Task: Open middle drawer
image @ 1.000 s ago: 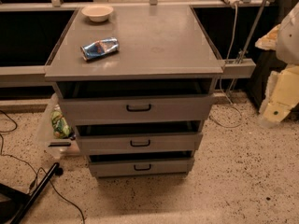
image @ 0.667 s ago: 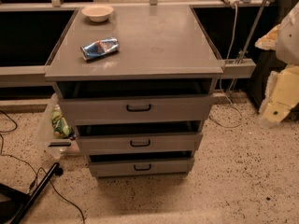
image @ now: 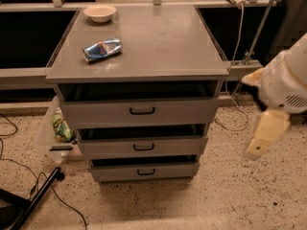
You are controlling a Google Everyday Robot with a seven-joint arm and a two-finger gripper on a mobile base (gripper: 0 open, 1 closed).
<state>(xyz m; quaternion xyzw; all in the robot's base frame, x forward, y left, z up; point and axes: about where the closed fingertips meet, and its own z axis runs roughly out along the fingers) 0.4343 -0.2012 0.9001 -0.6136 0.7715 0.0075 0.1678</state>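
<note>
A grey metal cabinet [image: 144, 47] has three stacked drawers. The middle drawer [image: 110, 148] has a flat grey front of medium height with a small black pull handle [image: 143, 147] at its centre. It sits between the taller top drawer [image: 96, 113] and the shorter bottom drawer [image: 115, 172]. All three fronts stand a little out from the frame, with dark gaps above them. My gripper [image: 261, 138], cream coloured, hangs from the white arm [image: 288, 83] to the right of the cabinet, at about middle-drawer height and apart from it.
A cream bowl [image: 100, 13] and a crushed blue can [image: 102, 49] lie on the cabinet top. A clear bag with green contents [image: 58, 127] stands at the cabinet's left. Cables and a black stand [image: 33, 200] lie on the speckled floor at the front left. A cord [image: 235, 56] hangs at the right.
My arm and gripper have moved down and left, closer to the cabinet's right side. The drawers and the things on top have not moved.
</note>
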